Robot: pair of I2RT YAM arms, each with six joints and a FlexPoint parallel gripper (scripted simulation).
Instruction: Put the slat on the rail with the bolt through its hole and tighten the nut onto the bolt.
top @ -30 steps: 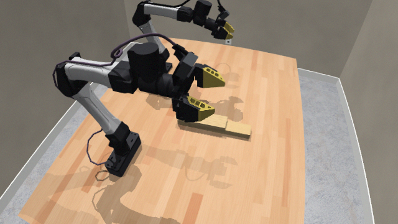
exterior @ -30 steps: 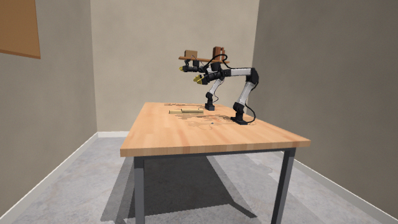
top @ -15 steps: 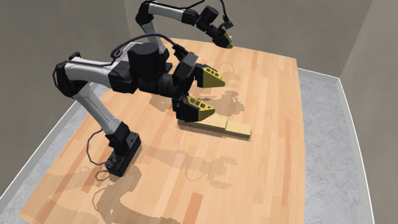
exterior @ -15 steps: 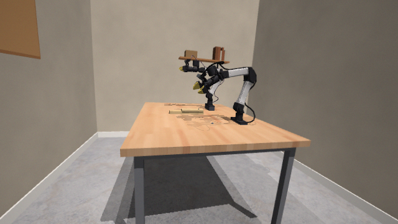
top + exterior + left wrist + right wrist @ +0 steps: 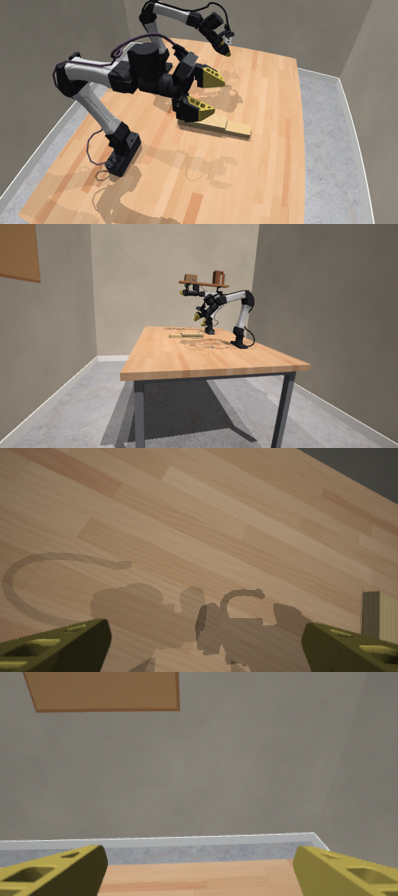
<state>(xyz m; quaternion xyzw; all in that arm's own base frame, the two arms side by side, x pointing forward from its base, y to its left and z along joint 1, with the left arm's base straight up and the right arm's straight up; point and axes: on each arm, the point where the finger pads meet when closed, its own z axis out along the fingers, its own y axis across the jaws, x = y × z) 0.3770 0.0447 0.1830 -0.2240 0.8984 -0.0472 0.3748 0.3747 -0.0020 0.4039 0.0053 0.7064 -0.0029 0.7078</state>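
A pale wooden rail point(image 5: 239, 128) point(image 5: 175, 336) lies on the table. A shorter flat piece, apparently the slat point(image 5: 218, 121) point(image 5: 192, 334), lies along its top. A tiny dark tip, perhaps the bolt, shows near the slat's end in the exterior view. A small dark blue-grey thing, perhaps the nut point(image 5: 212, 347), lies on the table nearer that camera. My left gripper point(image 5: 229, 55) point(image 5: 199, 321) point(image 5: 205, 629) is open, empty and tilted down above the table. My right gripper point(image 5: 219, 96) point(image 5: 181, 292) point(image 5: 200, 854) is open, empty and level, high up. It hides part of the slat in the top view.
The table point(image 5: 249, 186) point(image 5: 149, 361) carries both arm bases along one long side. A pale wooden block end point(image 5: 389, 615) shows at the right edge of the left wrist view. A wall shelf point(image 5: 205, 284) with boxes is behind the arms in the exterior view.
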